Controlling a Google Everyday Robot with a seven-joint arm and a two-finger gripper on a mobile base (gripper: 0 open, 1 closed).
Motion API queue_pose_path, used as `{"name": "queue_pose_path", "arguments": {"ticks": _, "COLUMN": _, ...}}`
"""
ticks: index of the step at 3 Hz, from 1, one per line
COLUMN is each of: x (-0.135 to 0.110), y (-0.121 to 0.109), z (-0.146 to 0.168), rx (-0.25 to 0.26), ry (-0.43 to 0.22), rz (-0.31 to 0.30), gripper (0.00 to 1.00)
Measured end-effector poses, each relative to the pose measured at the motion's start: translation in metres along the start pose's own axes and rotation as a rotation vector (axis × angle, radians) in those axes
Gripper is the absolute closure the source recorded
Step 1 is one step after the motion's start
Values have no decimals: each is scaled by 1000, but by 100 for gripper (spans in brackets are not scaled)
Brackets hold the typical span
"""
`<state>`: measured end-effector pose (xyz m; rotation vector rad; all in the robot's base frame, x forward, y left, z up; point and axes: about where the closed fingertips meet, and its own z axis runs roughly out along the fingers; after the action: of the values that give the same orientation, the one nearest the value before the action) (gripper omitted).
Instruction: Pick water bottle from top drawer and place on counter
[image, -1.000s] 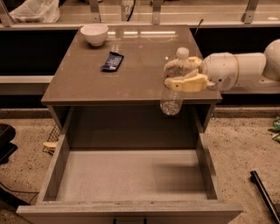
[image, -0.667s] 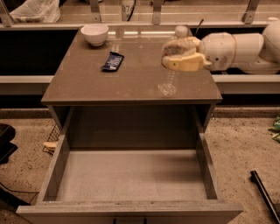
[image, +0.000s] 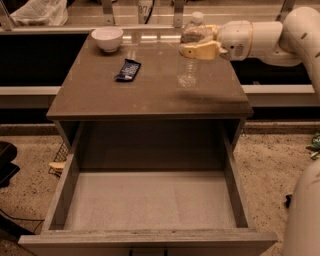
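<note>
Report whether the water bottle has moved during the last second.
Yes. Held by the gripper, the water bottle has travelled from the front edge of the counter back over it, slightly nearer the white bowl.

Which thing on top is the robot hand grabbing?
The clear water bottle, gripped by the hand over the counter; the white bowl and dark packet lie apart from it.
</note>
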<state>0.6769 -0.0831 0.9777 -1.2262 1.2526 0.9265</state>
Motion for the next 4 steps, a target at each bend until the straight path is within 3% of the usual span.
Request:
{"name": "queue_pose_path", "arguments": {"ticks": 1, "x": 13, "y": -31, "z": -7, "rx": 120, "ry": 54, "rz": 7, "gripper": 100}}
{"name": "queue_pose_path", "arguments": {"ticks": 2, "x": 42, "y": -47, "z": -19, "rx": 232, "ry": 103, "rz": 60, "gripper": 100}}
{"name": "queue_pose_path", "arguments": {"ticks": 3, "x": 66, "y": -53, "z": -26, "rx": 280, "ry": 114, "rz": 111, "gripper": 100}}
{"name": "queue_pose_path", "arguments": {"ticks": 4, "x": 73, "y": -55, "z": -28, "rx": 294, "ry": 111, "rz": 132, "gripper": 100}}
